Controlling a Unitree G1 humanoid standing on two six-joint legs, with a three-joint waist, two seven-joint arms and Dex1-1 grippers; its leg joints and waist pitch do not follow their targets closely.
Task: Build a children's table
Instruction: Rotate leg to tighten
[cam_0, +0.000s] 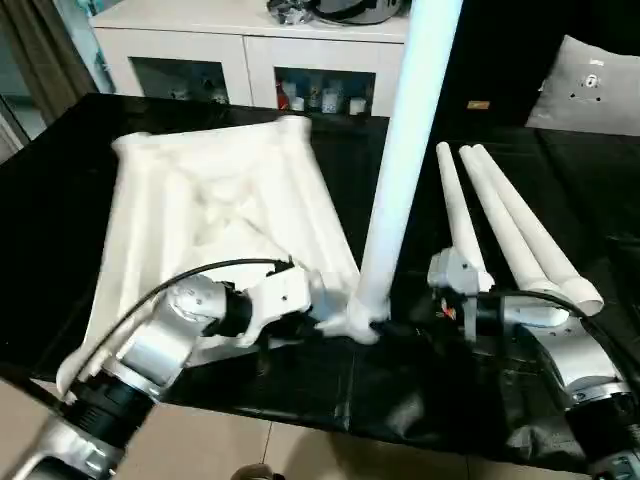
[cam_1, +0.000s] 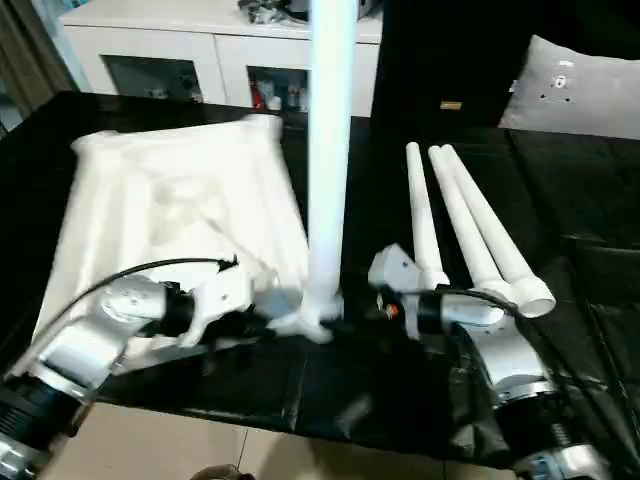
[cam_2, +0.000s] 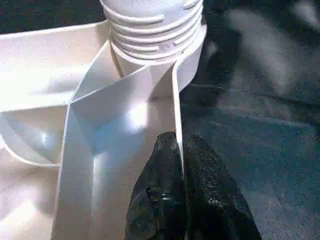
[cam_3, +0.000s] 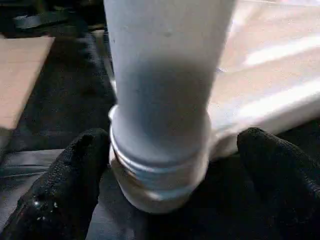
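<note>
Left gripper pinches a thin rib of the white table top on the black table. Right gripper is apart around the standing leg, which sits in the corner socket. Three legs lie beside.

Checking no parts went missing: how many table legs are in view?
4. One leg stands upright in the tabletop's near corner socket; three legs lie side by side on the black surface to its right.
</note>
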